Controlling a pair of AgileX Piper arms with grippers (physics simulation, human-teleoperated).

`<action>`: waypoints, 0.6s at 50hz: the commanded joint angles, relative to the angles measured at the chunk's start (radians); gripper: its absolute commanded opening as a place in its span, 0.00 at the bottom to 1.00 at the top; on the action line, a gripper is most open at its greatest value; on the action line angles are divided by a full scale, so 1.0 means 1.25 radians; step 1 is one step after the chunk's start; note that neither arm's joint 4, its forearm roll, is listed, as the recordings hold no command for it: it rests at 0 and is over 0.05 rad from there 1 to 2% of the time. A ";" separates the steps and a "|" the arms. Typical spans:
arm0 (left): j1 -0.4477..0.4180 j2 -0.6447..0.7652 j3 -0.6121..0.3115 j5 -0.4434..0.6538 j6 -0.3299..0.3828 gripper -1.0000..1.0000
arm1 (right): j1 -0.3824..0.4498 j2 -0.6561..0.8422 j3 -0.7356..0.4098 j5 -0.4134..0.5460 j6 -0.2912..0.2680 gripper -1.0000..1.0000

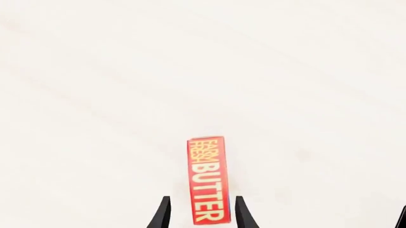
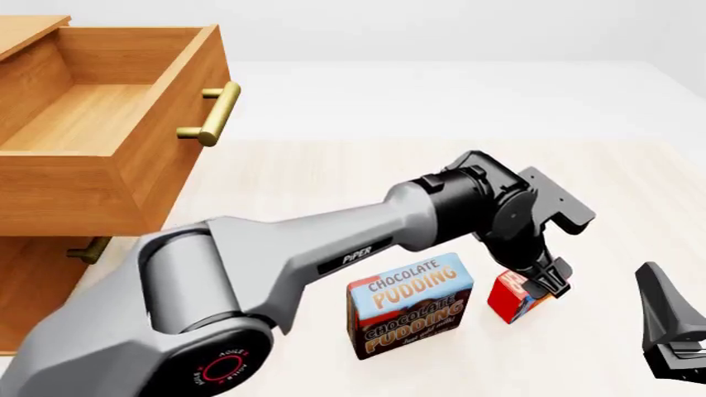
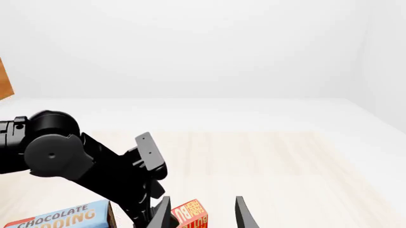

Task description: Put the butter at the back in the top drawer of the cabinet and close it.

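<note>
We judge the task to be at its grasping step, with most of it left. The top drawer [image 2: 105, 124] of the cabinet [image 2: 45, 273] stands pulled out at the upper left of the front view, and nothing shows on the part of its floor we can see. The butter [image 2: 510, 296] stands on the table [image 2: 331, 182] at the lower right, just beside the chocolate pudding box [image 2: 411, 306]. Our left gripper [image 2: 548, 285] is down over it; in the left wrist view the butter [image 1: 207, 180] sits between the spread fingers [image 1: 161, 213] with a gap on each side, so the jaws are not clamped on it. Our right gripper [image 2: 673, 331] waits at the lower right edge, fingers apart and holding nothing. Grasping, lifting, placing in the drawer and pushing it shut all remain.
</note>
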 commanded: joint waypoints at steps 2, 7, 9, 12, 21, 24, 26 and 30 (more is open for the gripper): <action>-0.003 0.012 -0.013 0.005 -0.004 1.00 | 0.000 0.000 0.000 0.000 0.000 1.00; -0.004 0.015 -0.012 0.005 -0.006 1.00 | 0.000 0.000 0.000 0.000 0.000 1.00; -0.005 0.016 -0.013 0.005 -0.007 1.00 | 0.000 0.000 0.000 0.000 0.000 1.00; -0.005 0.017 -0.013 0.005 -0.007 1.00 | 0.000 0.000 0.000 0.000 0.000 1.00; -0.005 0.022 -0.015 0.003 -0.009 1.00 | 0.000 0.000 0.000 0.000 0.000 1.00; -0.005 0.025 -0.019 0.005 -0.011 1.00 | 0.000 0.000 0.000 0.000 0.000 1.00; -0.005 0.027 -0.021 0.005 -0.011 1.00 | 0.000 0.000 0.000 0.000 0.000 1.00; -0.006 0.032 -0.022 0.004 -0.012 1.00 | 0.000 0.000 0.000 0.000 0.000 1.00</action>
